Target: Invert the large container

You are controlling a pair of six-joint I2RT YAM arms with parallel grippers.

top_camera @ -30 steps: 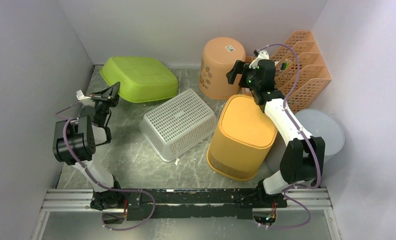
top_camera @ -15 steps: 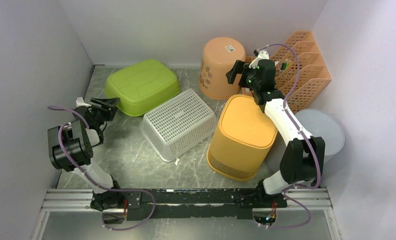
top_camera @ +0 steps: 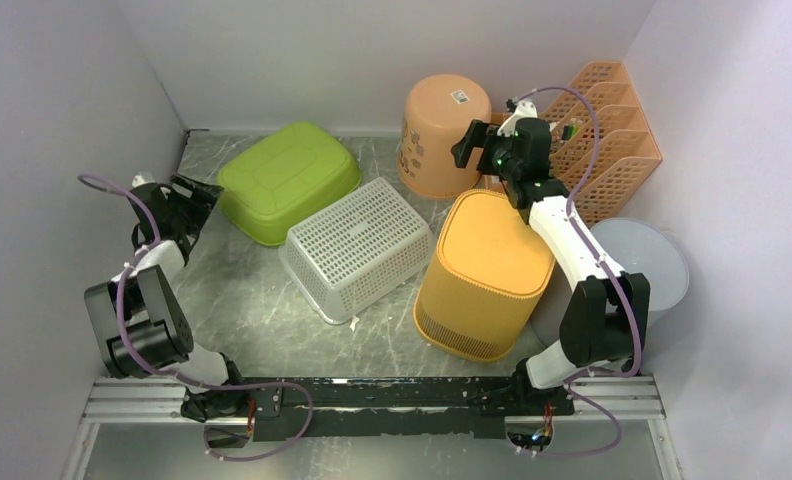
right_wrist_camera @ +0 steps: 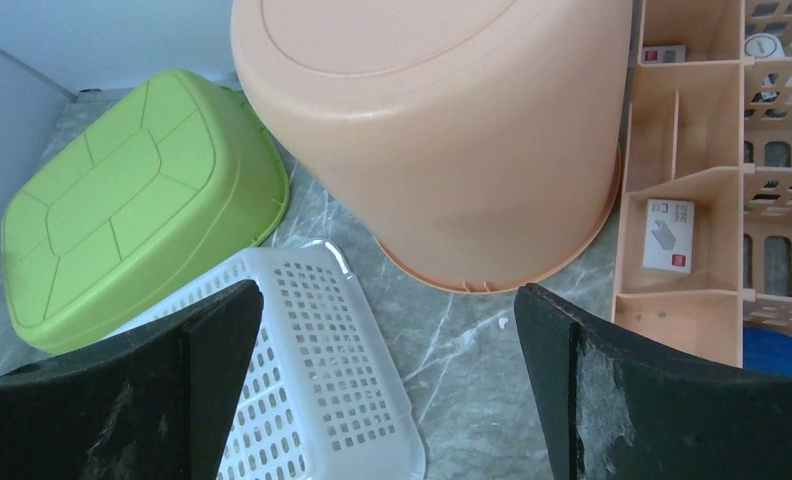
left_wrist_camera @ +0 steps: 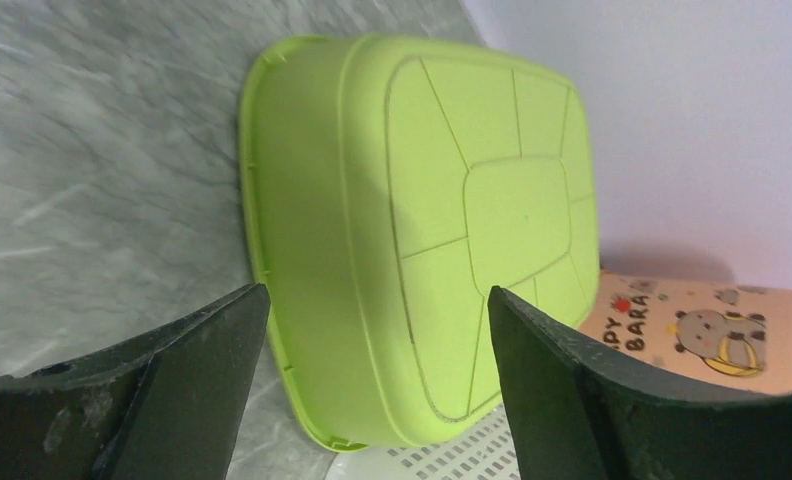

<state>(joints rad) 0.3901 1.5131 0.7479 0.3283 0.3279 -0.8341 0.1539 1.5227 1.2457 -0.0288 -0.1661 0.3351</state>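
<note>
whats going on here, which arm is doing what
The left arm is the one at the green tub, which lies bottom up on the table. The left gripper is open just off the tub's left edge, holding nothing. The right gripper hangs open beside the upturned peach bucket, also empty. A white basket and an orange bin sit in the middle with no gripper on them.

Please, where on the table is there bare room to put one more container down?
The largest bare patch of table lies at the front, between the left arm, the white basket and the yellow basket. A small corner is free behind the green tub. The right half is crowded: peach bucket, rack, yellow basket.
</note>
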